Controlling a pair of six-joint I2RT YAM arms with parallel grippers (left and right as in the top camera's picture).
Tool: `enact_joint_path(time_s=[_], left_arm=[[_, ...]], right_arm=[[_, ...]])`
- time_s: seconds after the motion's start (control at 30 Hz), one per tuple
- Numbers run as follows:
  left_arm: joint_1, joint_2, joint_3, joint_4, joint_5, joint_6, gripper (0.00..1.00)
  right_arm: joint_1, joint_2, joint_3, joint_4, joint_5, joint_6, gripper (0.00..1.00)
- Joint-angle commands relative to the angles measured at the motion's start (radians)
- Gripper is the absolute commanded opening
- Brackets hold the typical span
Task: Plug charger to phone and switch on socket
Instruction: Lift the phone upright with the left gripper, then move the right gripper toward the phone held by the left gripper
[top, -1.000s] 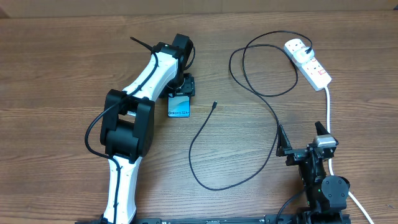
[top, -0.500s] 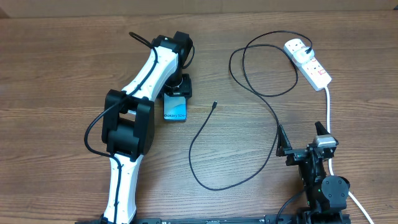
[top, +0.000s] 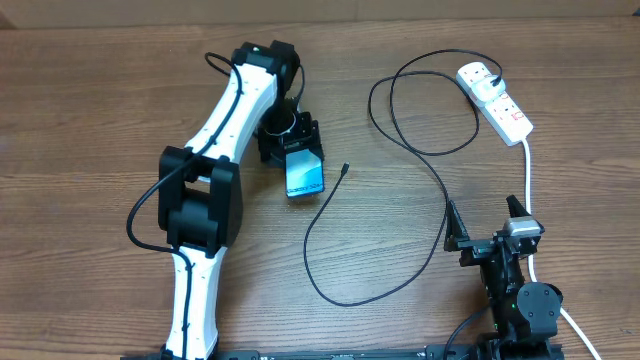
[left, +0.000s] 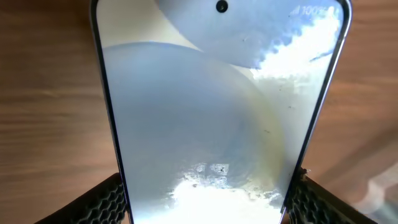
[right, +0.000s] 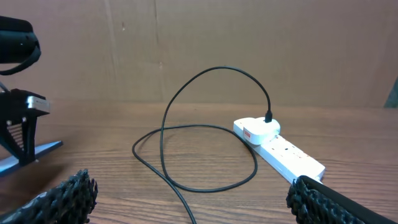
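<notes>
Left pincer (top: 298, 155): clamped on the phone (top: 304, 172), one of its pads (left: 106, 199) on each long edge near the middle of its length; nothing else is in its grip.
Right pincer (top: 487, 222): jaws spread wide and empty, raised over the near right of the worktop (top: 100, 120).
Phone's place: left of centre, screen up and lit, tilted in the grip; whether its free corner touches the wood I cannot tell.
Phone's long axis: runs through the left pincer, so one short end points toward the near side.
Phone's ends: the wrist view shows the front-camera dot (left: 221, 7) at the far end, so the port end probably faces the near side. This is a judgement, since no port is visible.
Charger tip (top: 344, 169): lying on the wood just right of the phone, near it but apart.
Charger (top: 310, 262): trails from the tip toward the near side, loops right, then climbs to the white plug (top: 497, 78) in the socket (top: 500, 103).
Nearer arm: the tip lies much closer to the left arm, which is occupied. The free right pincer is well apart from it and would have to reach left and away.
Socket's place: far right, nearer the right arm, red switches (top: 515, 117) facing up.
</notes>
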Motion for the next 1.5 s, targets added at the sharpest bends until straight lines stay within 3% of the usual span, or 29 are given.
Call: enact_joint_path(time_s=[0.0, 0.3, 0.63, 1.0, 1.1, 1.27, 1.4, 1.47], left_arm=[[0.045, -0.001, 0.032, -0.012, 0.356, 0.034, 0.71], [0.121, -0.001, 0.032, -0.012, 0.837, 0.033, 0.7], [0.177, -0.001, 0.032, -0.012, 1.143, -0.003, 0.69], [0.188, -0.001, 0.032, -0.016, 1.207, -0.047, 0.69], [0.188, -0.001, 0.032, -0.016, 1.207, -0.047, 0.69], [0.187, -0.001, 0.032, -0.016, 1.207, -0.047, 0.7], [0.187, -0.001, 0.032, -0.016, 1.207, -0.047, 0.7], [0.187, -0.001, 0.032, -0.016, 1.207, -0.047, 0.7]], right_arm=[[0.006, -0.007, -0.01, 0.006, 0.012, 0.002, 1.0], [0.006, -0.007, -0.01, 0.006, 0.012, 0.002, 1.0], [0.006, -0.007, -0.01, 0.006, 0.013, 0.002, 1.0], [0.006, -0.007, -0.01, 0.006, 0.012, 0.002, 1.0], [0.006, -0.007, -0.01, 0.039, -0.093, 0.007, 1.0], [0.006, -0.007, -0.01, 0.061, -0.695, 0.275, 1.0], [0.006, -0.007, -0.01, 0.269, -0.787, 0.46, 1.0], [0.006, -0.007, -0.009, 0.477, -0.787, 0.51, 1.0]])
